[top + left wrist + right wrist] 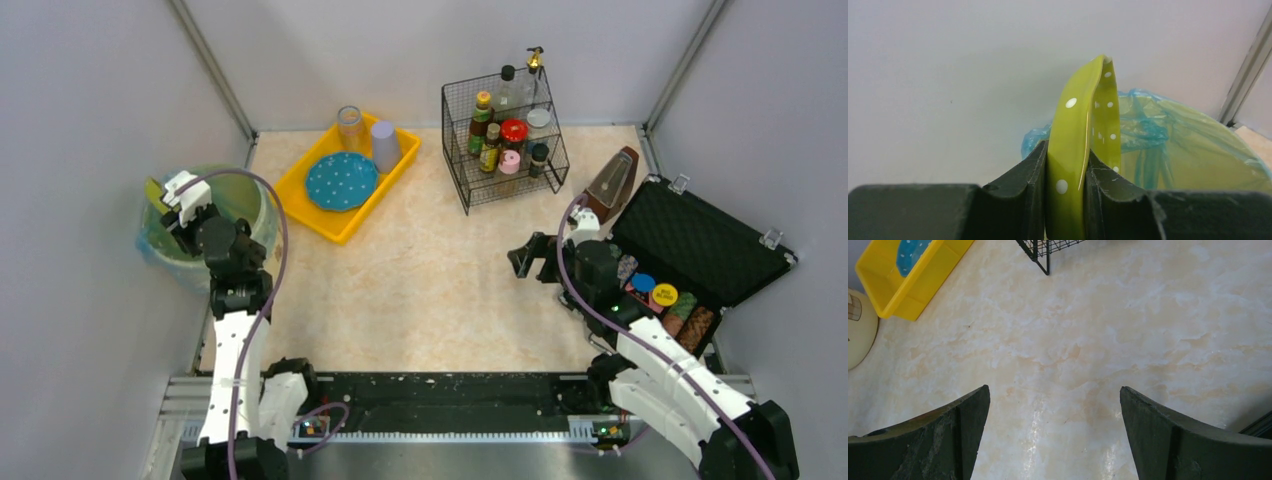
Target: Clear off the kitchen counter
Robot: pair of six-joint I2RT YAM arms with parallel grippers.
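The beige marbled kitchen counter point(430, 290) fills the middle of the top view and lies under my right gripper in the right wrist view point(1088, 330). My left gripper point(163, 197) is off the counter's left edge, over a round bin with a blue bag liner point(240, 205). It is shut on a lime-green plate with white dots point(1083, 115), held edge-on between the fingers point(1028, 170), with the bin point(1188, 150) behind it. My right gripper point(522, 258) is open and empty, a little above bare counter point(1054, 390).
A yellow tray point(300, 205) at the back left holds a blue dotted plate point(340, 180), a glass point(349, 124) and a lavender cup point(385, 145). A black wire rack point(505, 135) holds bottles and jars. An open black case point(700, 245) with small items lies at the right.
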